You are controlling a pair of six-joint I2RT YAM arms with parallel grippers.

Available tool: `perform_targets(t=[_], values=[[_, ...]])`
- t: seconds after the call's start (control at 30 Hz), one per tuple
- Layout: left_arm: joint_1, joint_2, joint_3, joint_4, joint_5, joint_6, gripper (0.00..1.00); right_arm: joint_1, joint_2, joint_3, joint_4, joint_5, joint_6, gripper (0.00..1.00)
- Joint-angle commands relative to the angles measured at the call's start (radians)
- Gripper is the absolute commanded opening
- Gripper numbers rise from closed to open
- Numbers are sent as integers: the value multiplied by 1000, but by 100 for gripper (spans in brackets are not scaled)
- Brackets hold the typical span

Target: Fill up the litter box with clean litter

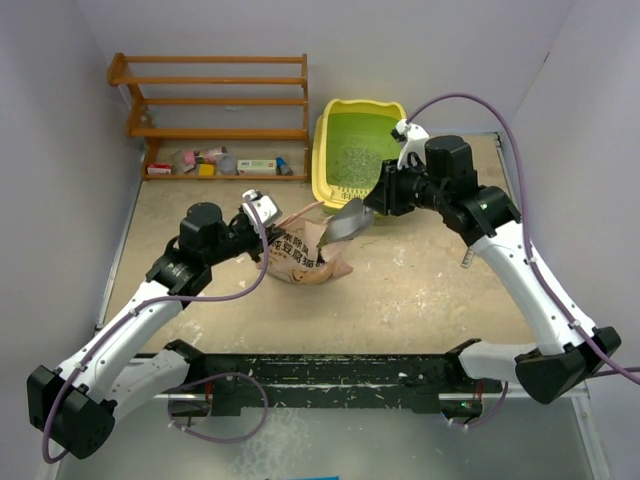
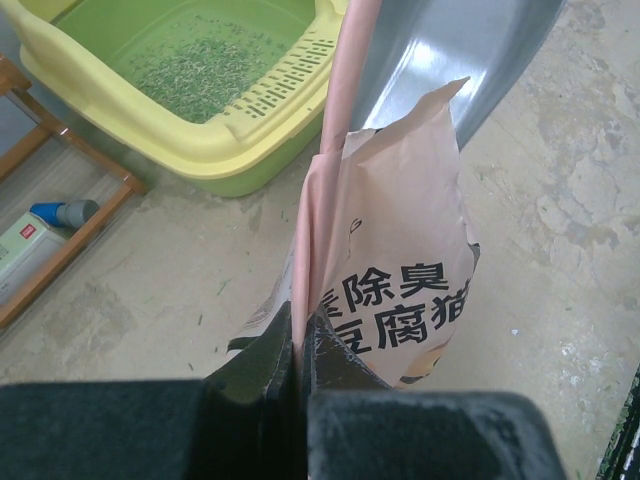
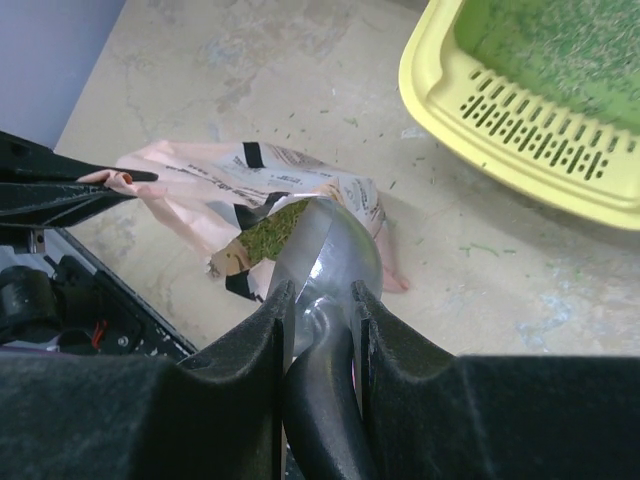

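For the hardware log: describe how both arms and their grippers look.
The left arm and right arm have white links, black joints and bases, and a purple cable looping along each. The left gripper and right gripper are matte black, slightly grainy.

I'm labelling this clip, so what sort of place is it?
Probably a robotics test cell staged for pet care: a left arm and right arm bolted to a walled tabletop, with a yellow litter box and a wooden shelf rack.
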Motion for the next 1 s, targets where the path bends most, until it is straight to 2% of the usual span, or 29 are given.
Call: perform_targets(t=[0.0, 0.47, 0.7, 0.97], values=[[-2, -19, 45, 59, -4, -26, 0, -2, -12, 110, -32, 68, -37, 0], [-2, -124, -8, 149, -62, -56, 0, 5, 26, 108, -25, 19, -61, 0], [0, -87, -4, 162, -41, -58, 0, 59, 59, 90, -10, 2, -76, 0], [-1, -91, -21, 185, 2, -49, 0, 69, 120, 227, -34, 21, -59, 0]])
